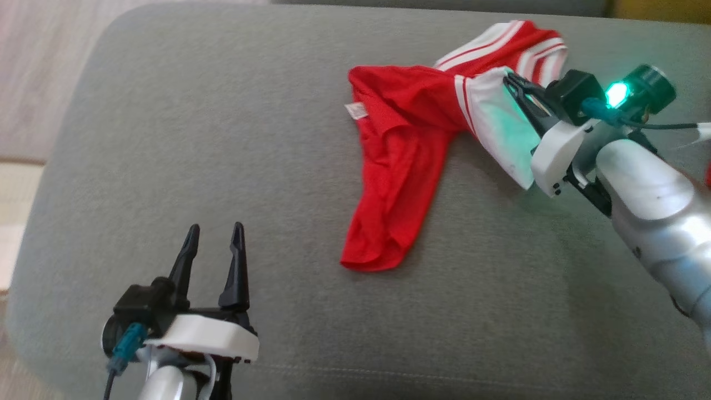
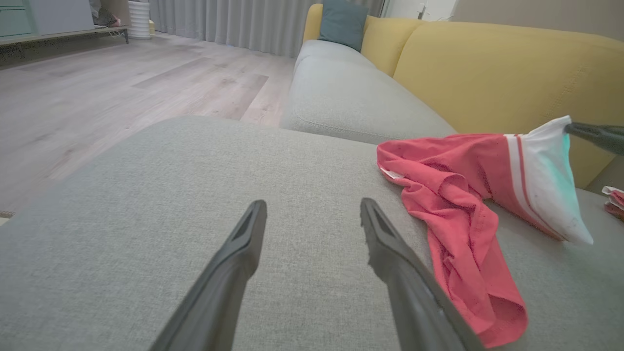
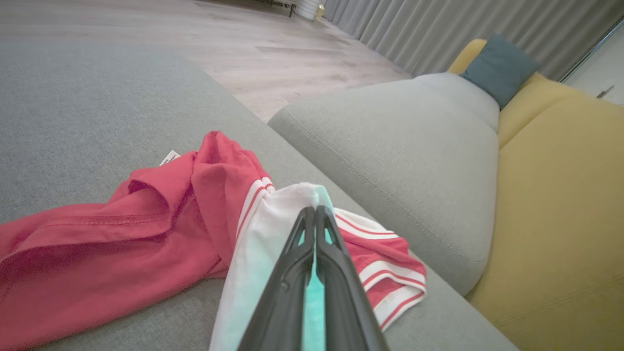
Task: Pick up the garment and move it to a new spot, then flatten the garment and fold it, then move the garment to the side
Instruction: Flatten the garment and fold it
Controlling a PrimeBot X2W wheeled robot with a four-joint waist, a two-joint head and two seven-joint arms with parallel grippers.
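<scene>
Head view shows the garment crumpled on the far right part of a grey sofa cushion. It is a red jersey with white-and-red striped trim and a white inner face. Its red body runs as a rumpled band toward the near side of the cushion and ends in a rounded fold. A small white tag sticks out at its left edge. The striped trim bunches at the far end, and a white flap is drawn up off the cushion to the right.

The right end effector is clenched on that white flap. In the right wrist view its two dark fingers press together with the cloth pinched between them. A green lamp on that wrist casts a teal tint on the white fabric.

The left end effector hangs over bare cushion at the lower left, well apart from the garment. It is released, its fingers spread with nothing between them.

The left wrist view shows a second grey seat beyond the cushion, backed by a yellow backrest with a teal pillow at its far end. A wooden floor and pale curtains lie to the left.
</scene>
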